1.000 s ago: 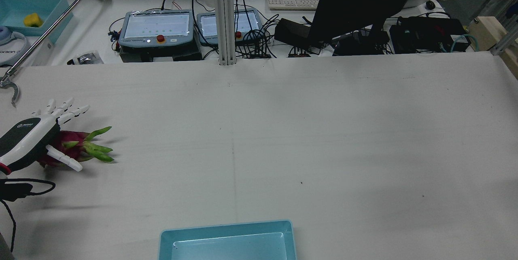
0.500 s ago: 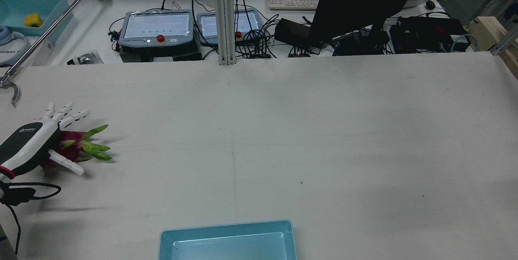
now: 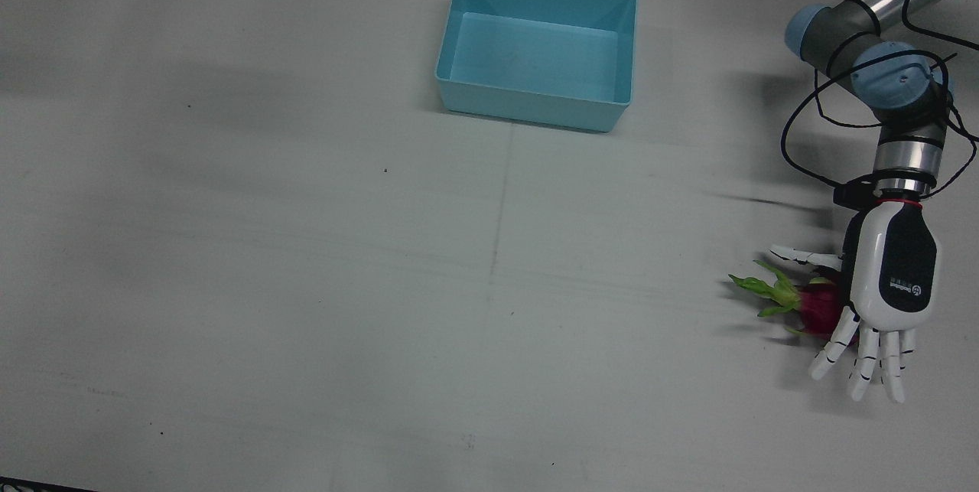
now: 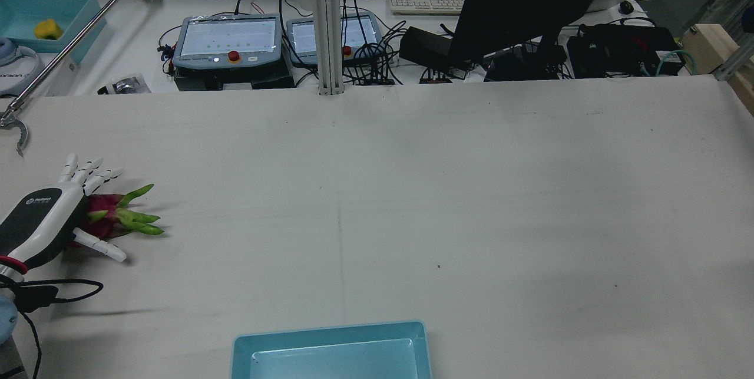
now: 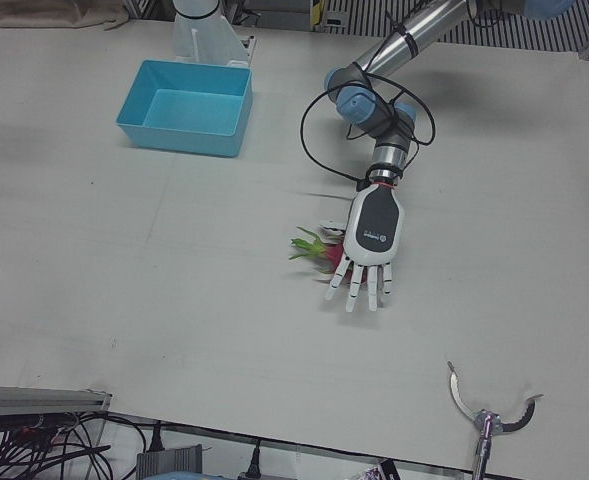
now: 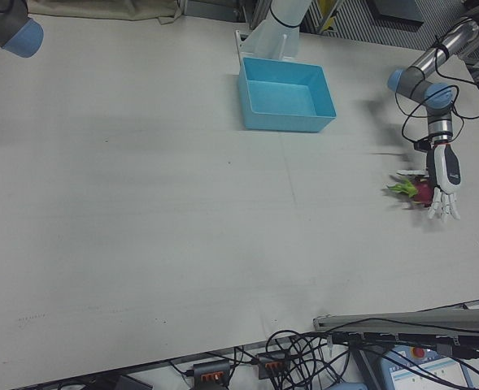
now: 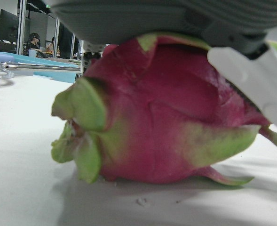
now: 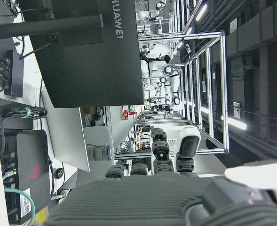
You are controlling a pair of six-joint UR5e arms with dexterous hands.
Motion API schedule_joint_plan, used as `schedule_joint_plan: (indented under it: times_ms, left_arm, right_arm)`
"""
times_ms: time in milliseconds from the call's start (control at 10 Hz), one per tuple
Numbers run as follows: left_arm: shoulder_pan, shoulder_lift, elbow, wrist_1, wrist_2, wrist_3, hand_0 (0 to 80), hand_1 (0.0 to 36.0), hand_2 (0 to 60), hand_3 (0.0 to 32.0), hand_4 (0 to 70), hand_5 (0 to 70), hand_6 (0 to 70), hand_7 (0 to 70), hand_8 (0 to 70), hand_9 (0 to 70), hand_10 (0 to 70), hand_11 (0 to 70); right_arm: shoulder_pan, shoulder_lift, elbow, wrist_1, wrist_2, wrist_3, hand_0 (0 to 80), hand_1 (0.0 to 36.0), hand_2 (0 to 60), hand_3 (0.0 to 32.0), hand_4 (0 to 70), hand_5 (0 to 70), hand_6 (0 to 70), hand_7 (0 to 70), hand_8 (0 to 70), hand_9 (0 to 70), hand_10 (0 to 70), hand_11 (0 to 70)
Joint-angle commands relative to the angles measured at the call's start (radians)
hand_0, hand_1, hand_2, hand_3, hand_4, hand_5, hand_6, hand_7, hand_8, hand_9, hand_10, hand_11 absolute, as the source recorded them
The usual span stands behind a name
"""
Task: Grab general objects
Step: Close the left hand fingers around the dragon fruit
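Front view, dragon fruit (image 3: 817, 307) under left hand (image 3: 891, 278)

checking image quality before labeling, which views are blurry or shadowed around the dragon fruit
Left hand view: dragon fruit fills the frame, soft-focused, background blurred. Front view: fruit sharp, left hand covers part of it; broad soft shadows cross the table. Rear view: fruit small, near the frame's edge.

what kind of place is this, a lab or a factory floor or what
Most likely a robotics research lab. A robot arm with a left hand works over a dragon fruit on a white table, and control pendants, a monitor and tangled cables sit on the operators' desk.
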Motion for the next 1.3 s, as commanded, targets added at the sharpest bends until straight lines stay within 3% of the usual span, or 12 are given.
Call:
schedule_joint_plan:
  times_ms: [0, 100, 200, 500, 600, 700, 800, 900, 1000, 1200]
  left_arm:
    - [0.024, 0.000, -0.003, 0.008, -0.067, 0.000, 46.5, 6.8, 0.0, 0.0, 12.6, 21.5, 18.0, 26.3, 9.7, 3.8, 43.5, 61.6]
    - [0.024, 0.000, -0.003, 0.008, -0.067, 0.002, 46.0, 6.0, 1.4, 0.0, 15.4, 22.6, 22.0, 29.6, 13.3, 4.5, 52.8, 70.0]
    - [0.024, -0.001, -0.003, 0.008, -0.069, 0.002, 44.3, 3.5, 3.7, 0.0, 17.6, 27.1, 31.6, 36.0, 20.3, 9.2, 70.0, 70.0]
    - [0.024, -0.024, -0.007, 0.066, -0.125, 0.002, 41.1, 0.0, 8.6, 0.0, 34.1, 39.2, 58.0, 50.1, 40.6, 33.4, 70.0, 70.0]
    - [0.024, -0.038, -0.005, 0.078, -0.125, 0.002, 38.8, 0.0, 10.8, 0.0, 49.9, 46.7, 70.0, 59.1, 52.3, 48.4, 70.0, 70.0]
    - [0.023, -0.040, -0.008, 0.085, -0.128, 0.000, 37.2, 0.0, 14.4, 0.0, 64.2, 49.1, 70.0, 62.7, 60.6, 59.2, 70.0, 70.0]
    - [0.024, -0.040, -0.017, 0.098, -0.147, 0.000, 32.7, 0.0, 19.9, 0.0, 70.0, 48.8, 70.0, 62.8, 65.6, 66.3, 70.0, 70.0]
    - [0.024, -0.040, -0.039, 0.120, -0.153, -0.002, 24.8, 0.0, 37.0, 0.0, 70.0, 49.3, 70.0, 58.6, 70.0, 70.0, 70.0, 70.0]
    - [0.023, -0.040, -0.071, 0.147, -0.153, -0.003, 17.9, 0.0, 48.1, 0.0, 70.0, 49.1, 70.0, 55.4, 70.0, 70.0, 70.0, 70.0]
    - [0.023, -0.038, -0.172, 0.209, -0.153, -0.008, 11.8, 0.0, 55.2, 0.0, 70.0, 48.9, 70.0, 53.7, 70.0, 70.0, 70.0, 70.0]
  right_arm:
    - [0.000, 0.000, 0.000, 0.000, 0.000, 0.000, 0.0, 0.0, 0.0, 0.0, 0.0, 0.0, 0.0, 0.0, 0.0, 0.0, 0.0, 0.0]
    - [0.000, 0.000, 0.001, 0.000, 0.000, 0.000, 0.0, 0.0, 0.0, 0.0, 0.0, 0.0, 0.0, 0.0, 0.0, 0.0, 0.0, 0.0]
    - [0.000, 0.000, 0.001, 0.000, 0.000, 0.000, 0.0, 0.0, 0.0, 0.0, 0.0, 0.0, 0.0, 0.0, 0.0, 0.0, 0.0, 0.0]
    - [0.000, 0.000, 0.000, 0.000, 0.000, 0.000, 0.0, 0.0, 0.0, 0.0, 0.0, 0.0, 0.0, 0.0, 0.0, 0.0, 0.0, 0.0]
    - [0.000, 0.000, 0.001, 0.000, 0.000, 0.000, 0.0, 0.0, 0.0, 0.0, 0.0, 0.0, 0.0, 0.0, 0.0, 0.0, 0.0, 0.0]
    - [0.000, 0.000, 0.001, 0.000, 0.000, 0.000, 0.0, 0.0, 0.0, 0.0, 0.0, 0.0, 0.0, 0.0, 0.0, 0.0, 0.0, 0.0]
    - [0.000, 0.000, 0.001, 0.000, 0.000, 0.000, 0.0, 0.0, 0.0, 0.0, 0.0, 0.0, 0.0, 0.0, 0.0, 0.0, 0.0, 0.0]
    - [0.000, 0.000, 0.001, 0.000, 0.000, 0.000, 0.0, 0.0, 0.0, 0.0, 0.0, 0.0, 0.0, 0.0, 0.0, 0.0, 0.0, 0.0]
    - [0.000, 0.000, 0.001, 0.000, 0.000, 0.000, 0.0, 0.0, 0.0, 0.0, 0.0, 0.0, 0.0, 0.0, 0.0, 0.0, 0.0, 0.0]
    - [0.000, 0.000, 0.001, 0.000, 0.000, 0.000, 0.0, 0.0, 0.0, 0.0, 0.0, 0.0, 0.0, 0.0, 0.0, 0.0, 0.0, 0.0]
